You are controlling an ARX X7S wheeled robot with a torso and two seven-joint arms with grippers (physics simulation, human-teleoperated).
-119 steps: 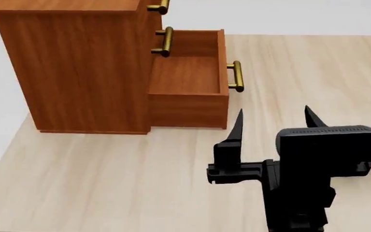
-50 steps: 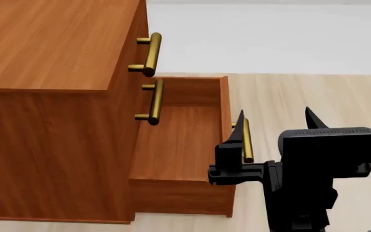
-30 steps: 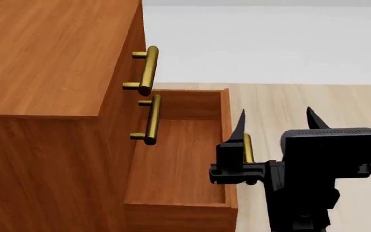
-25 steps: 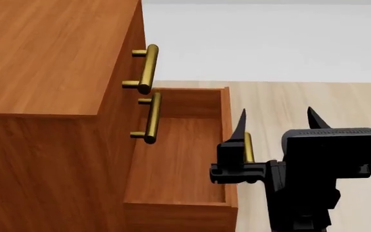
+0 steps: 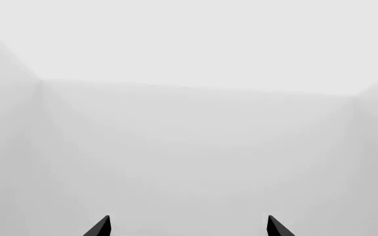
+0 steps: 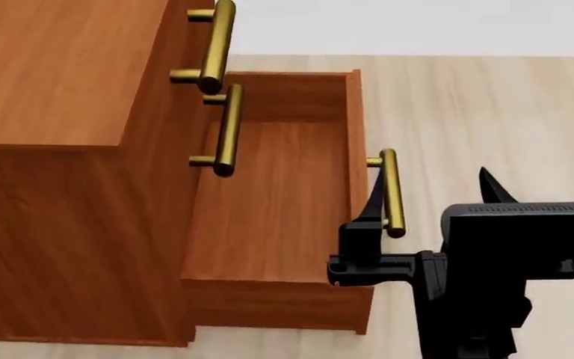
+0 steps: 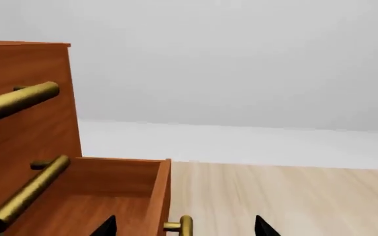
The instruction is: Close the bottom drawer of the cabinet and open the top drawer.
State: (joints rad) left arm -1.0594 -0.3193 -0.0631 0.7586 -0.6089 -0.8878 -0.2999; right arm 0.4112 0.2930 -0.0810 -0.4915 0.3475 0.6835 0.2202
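So basically nothing has been ticked off yet: the bottom drawer (image 6: 272, 202) is seen pulled way out of the cabinet (image 6: 57, 67), empty inside, with its brass handle (image 6: 392, 193) sticking out on the right side, and the top drawer (image 6: 179, 30) is seen flush and shut, so both the closing and the opening are left to do. The right tool (image 6: 432, 224) is held wide, nothing in it, with the near end of that bottom handle lined up just beside its left finger; whether they're touching can't be told. From the right wrist view the handle (image 7: 181, 225) is caught right at the frame edge between the finger tips. The left tool (image 5: 187, 227) is spread wide too, aimed at blank wall, well away from everything. Around the cabinet only bare wood floor (image 6: 496, 112) is shown, so the push isn't blocked, though the middle drawer handle (image 6: 225, 129) sits right under the top one and could get grabbed by mistake later.
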